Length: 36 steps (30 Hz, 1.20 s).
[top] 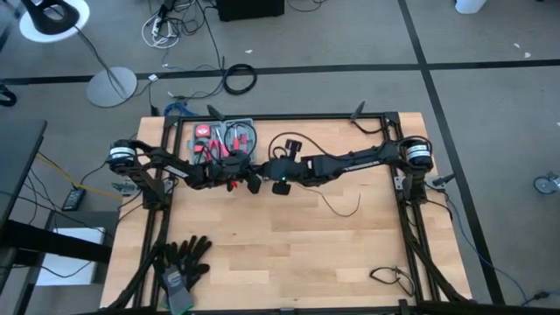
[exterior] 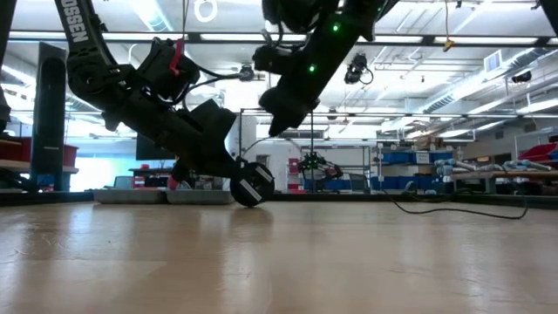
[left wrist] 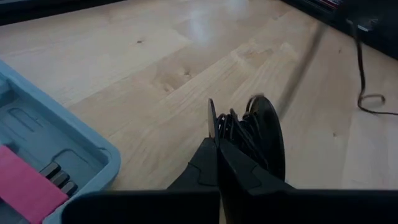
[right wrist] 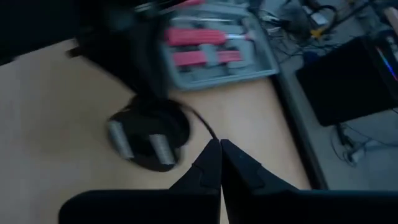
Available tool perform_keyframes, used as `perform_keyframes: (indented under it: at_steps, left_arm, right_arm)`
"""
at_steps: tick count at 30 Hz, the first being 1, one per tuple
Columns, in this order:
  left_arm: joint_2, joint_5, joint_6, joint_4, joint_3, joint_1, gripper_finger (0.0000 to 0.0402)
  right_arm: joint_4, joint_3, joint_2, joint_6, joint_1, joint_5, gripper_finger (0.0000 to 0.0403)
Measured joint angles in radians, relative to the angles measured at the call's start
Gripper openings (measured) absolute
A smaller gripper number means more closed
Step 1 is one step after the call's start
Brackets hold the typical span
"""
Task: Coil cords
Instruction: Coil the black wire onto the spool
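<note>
We observe even, diffuse overhead light on the wooden table (top: pixel 289 236), with only faint shadows beneath the arms. In the low view, ceiling strip lights (exterior: pixel 157 13) burn bright, leaving the arms as dark silhouettes. We note soft glare on the tabletop in the left wrist view. The right wrist view shows motion blur throughout.

Black cords (left wrist: pixel 249 127), pale-blue tray (left wrist: pixel 56 155)

Both end effectors (left wrist: pixel 217 140) (right wrist: pixel 221 149) closed, mid-table
</note>
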Motion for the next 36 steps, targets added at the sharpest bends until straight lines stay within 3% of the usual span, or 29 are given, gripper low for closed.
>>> perform_keyframes:
  at_steps: [7,12,21,29,36]
  left_arm:
    - [0.001,0.02,-0.01,-0.001,0.0,0.0,0.0]
    - [0.003,0.026,-0.011,0.026,-0.003,0.0,0.0]
    - [0.005,0.029,-0.012,0.042,-0.004,0.0,0.0]
    - [0.004,0.025,-0.012,0.048,-0.005,0.0,0.0]
    - [0.004,0.022,-0.013,0.049,-0.004,0.0,0.0]
  right_arm:
    - [-0.138,-0.004,-0.025,0.136,-0.064,-0.001,0.0]
    - [-0.163,-0.099,-0.027,0.252,-0.067,-0.027,0.0]
    - [0.109,-0.357,-0.031,0.439,-0.006,-0.098,0.0]
    - [0.274,-0.423,-0.032,0.397,0.029,-0.111,0.0004]
    - [0.294,-0.438,-0.146,0.292,0.023,-0.227,0.0001]
